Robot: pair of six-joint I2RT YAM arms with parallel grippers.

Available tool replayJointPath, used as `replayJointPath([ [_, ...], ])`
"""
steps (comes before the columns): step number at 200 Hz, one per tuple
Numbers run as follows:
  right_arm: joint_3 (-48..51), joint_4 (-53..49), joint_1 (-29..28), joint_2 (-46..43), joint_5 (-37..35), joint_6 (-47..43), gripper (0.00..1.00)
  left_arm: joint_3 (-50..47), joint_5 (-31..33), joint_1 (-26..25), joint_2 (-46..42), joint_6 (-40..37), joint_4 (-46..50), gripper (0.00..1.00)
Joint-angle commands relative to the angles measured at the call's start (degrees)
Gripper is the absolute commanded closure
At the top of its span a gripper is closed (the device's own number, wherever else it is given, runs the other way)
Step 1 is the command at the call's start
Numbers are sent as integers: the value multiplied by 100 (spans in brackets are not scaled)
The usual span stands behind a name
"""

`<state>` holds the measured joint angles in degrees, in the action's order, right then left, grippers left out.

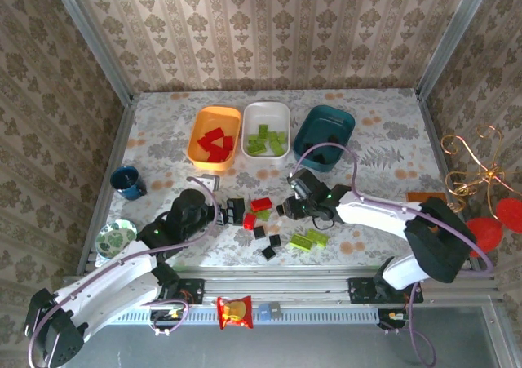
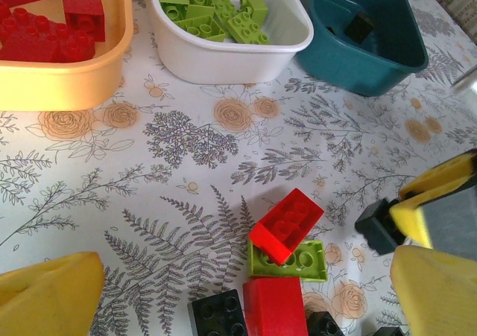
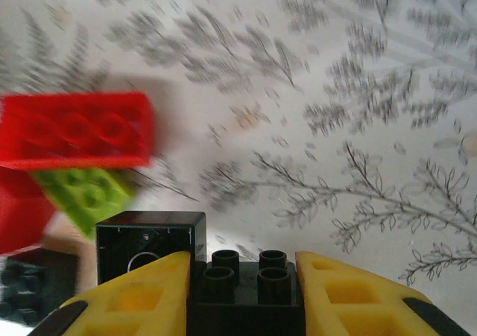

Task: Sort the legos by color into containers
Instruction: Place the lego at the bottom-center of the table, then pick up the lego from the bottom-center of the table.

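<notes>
Where visible, three trays (image 1: 326, 128), one cup (image 1: 129, 182)

White left arm (image 1: 106, 280) and right arm (image 1: 371, 213), black joints, lilac cables, yellow pincer fingers (image 3: 134, 299).

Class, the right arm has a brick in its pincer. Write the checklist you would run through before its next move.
1. Right pincer shut on the black brick: ok.
2. Held brick free of the neighbouring black brick: cannot tell, they sit very close.
3. Teal tray has room: ok, black pieces inside.
4. Left pincer open and apart from the teal tray: ok.
5. Colours unmixed in orange tray and white tray: ok.
</notes>
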<state>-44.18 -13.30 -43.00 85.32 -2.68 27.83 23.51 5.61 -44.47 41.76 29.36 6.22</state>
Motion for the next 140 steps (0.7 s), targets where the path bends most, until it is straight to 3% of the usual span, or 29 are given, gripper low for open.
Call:
replayJointPath([
  [1, 112, 61, 2, 244, -82, 134, 68, -13, -94, 61, -63, 85, -51, 0],
  [36, 110, 30, 5, 265, -189, 171, 40, 12, -121, 89, -69, 79, -40, 0],
  [51, 131, 29, 18, 177, -224, 178, 33, 0, -150, 87, -62, 93, -35, 0],
  [140, 436, 274, 193, -120, -160, 318, 36, -74, -216, 126, -38, 166, -154, 0],
])
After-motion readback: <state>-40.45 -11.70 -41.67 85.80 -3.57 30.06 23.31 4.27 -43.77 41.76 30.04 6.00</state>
